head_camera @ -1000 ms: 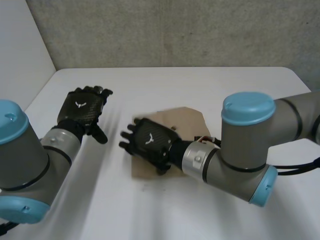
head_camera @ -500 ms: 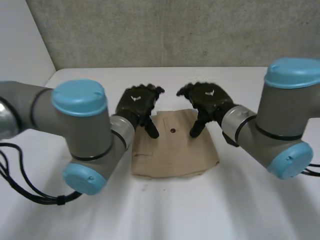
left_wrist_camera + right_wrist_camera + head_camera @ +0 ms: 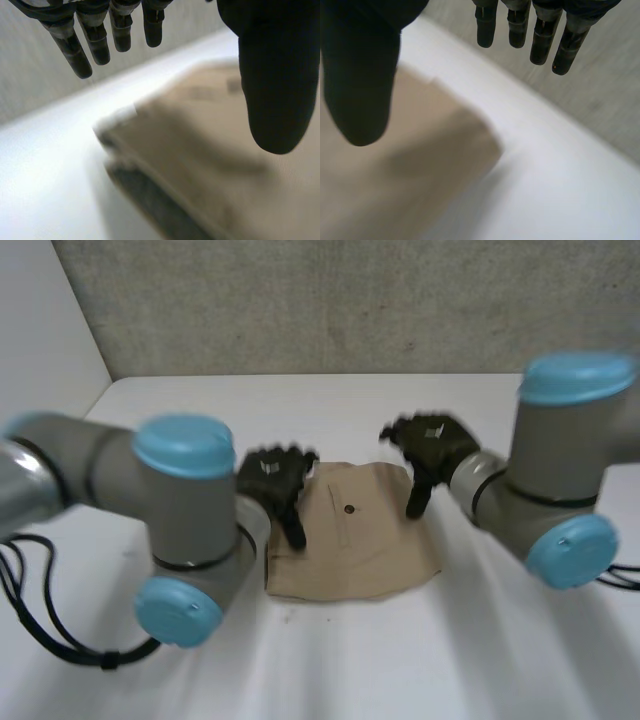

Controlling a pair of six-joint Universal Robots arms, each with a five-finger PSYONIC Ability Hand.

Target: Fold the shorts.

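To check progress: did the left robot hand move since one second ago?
Yes. The left robot hand came rightward across the table to the left edge of the shorts.

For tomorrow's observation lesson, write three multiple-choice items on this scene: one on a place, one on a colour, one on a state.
1. The left hand is: A at the shorts' left edge; B at their right edge; C far from them.
2. The shorts are: A blue; B tan; C red.
3. The right hand is: A shut on the shorts; B curled, empty; C open.
Answers: 1 A, its thumb is over that edge. 2 B, tan cloth on the white table. 3 C, straight fingers, thumb apart.
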